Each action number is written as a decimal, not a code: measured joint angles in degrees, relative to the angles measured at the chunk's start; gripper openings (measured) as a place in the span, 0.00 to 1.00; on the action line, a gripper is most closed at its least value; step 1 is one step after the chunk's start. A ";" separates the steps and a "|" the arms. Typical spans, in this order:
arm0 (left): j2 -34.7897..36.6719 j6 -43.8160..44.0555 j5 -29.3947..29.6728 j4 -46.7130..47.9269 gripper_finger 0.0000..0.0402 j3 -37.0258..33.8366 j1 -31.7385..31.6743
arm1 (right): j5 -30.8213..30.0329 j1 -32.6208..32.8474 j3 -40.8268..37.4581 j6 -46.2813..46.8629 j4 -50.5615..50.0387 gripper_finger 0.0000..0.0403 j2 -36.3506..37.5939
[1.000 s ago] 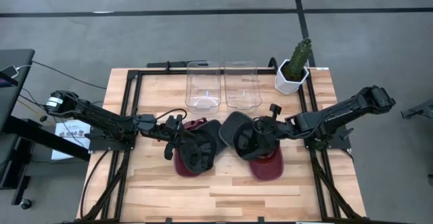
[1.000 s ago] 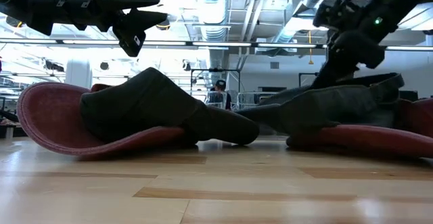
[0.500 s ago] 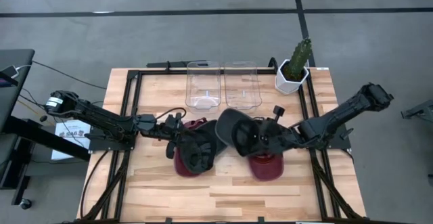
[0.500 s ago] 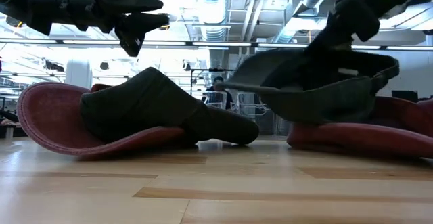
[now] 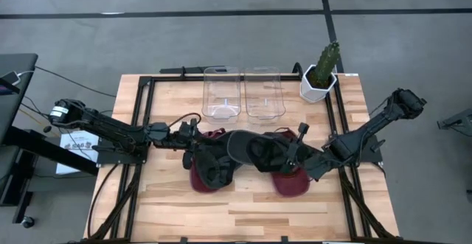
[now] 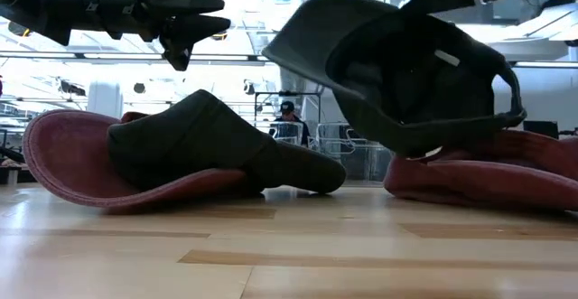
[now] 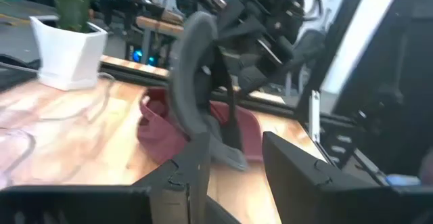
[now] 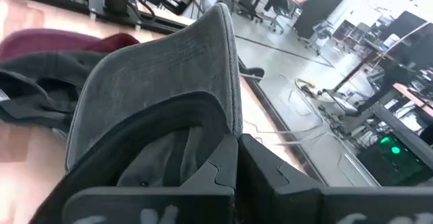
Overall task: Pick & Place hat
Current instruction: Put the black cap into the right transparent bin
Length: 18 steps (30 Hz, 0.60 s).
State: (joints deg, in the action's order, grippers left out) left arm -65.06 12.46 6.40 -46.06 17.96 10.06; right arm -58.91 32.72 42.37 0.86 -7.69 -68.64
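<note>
The right gripper (image 5: 293,155) is pinching the dark grey cap (image 5: 251,150) between closed fingers; the left gripper (image 5: 193,135) is hovering, seemingly open.

no text, label, brand or number is readable anywhere in these views.

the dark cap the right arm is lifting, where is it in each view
High view: the dark cap is at table centre, tilted over the maroon hat, in the right claw.
Low view: the cap is upper right, raised and tilted.
Left wrist view: the cap is edge-on at centre.
Right wrist view: the cap fills the middle, pinched by that claw.
Shared landmark: the maroon hat under it, in all views.
</note>
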 joint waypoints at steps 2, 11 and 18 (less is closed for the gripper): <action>0.00 1.27 1.07 -0.61 0.33 0.00 -0.68 | 0.03 -0.13 0.00 -0.02 0.50 0.00 0.00; -0.42 6.25 3.12 -1.85 0.33 0.00 -1.79 | 0.25 -0.21 0.00 0.14 0.93 0.00 0.00; -6.71 7.15 3.18 -4.26 0.33 2.48 -2.31 | 0.29 -0.21 0.00 0.16 1.01 0.00 0.00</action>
State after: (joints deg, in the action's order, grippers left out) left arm -71.77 19.62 9.58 -50.32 20.44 7.74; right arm -58.62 32.51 42.37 1.02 -6.68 -68.64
